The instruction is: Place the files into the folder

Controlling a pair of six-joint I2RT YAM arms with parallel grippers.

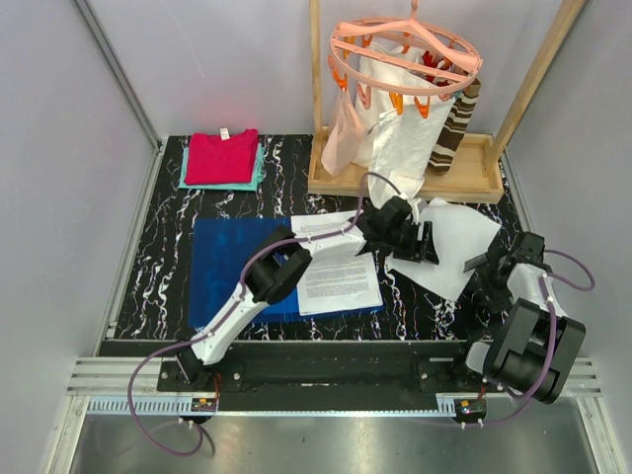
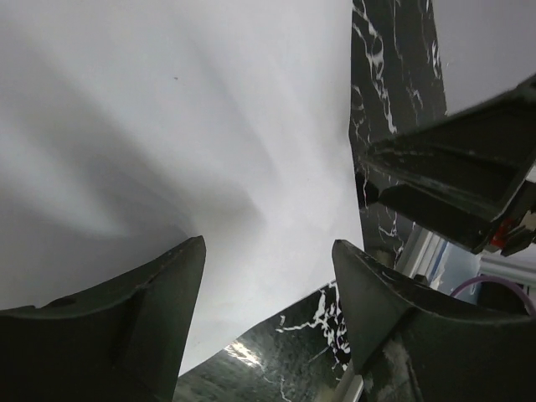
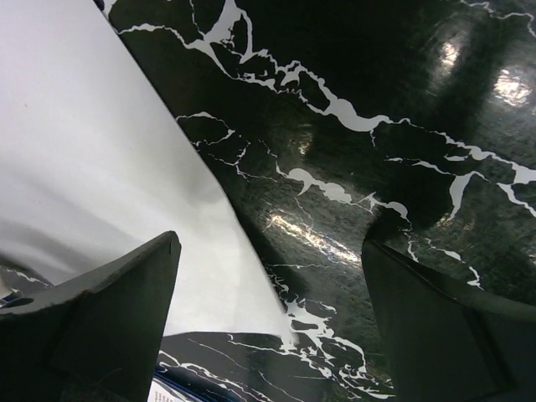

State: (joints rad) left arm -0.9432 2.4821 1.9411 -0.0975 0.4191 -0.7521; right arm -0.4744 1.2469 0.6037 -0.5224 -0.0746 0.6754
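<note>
White paper sheet (image 2: 167, 126) lies under the parted left end effector (image 2: 268, 244) (right end effector (image 3: 270, 243), wide, straddles its edge).

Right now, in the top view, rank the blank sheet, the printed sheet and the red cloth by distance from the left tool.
1. Blank sheet, right at the left tool tips.
2. Printed sheet, to its left.
3. Red cloth, far back left.

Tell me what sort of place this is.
Most likely a robot test booth, not a home or office. Plain grey walls box in a black marbled table, two robot arms are bolted at its near edge, and props are laid out: a peg hanger, folded cloths, a blue folder.
</note>
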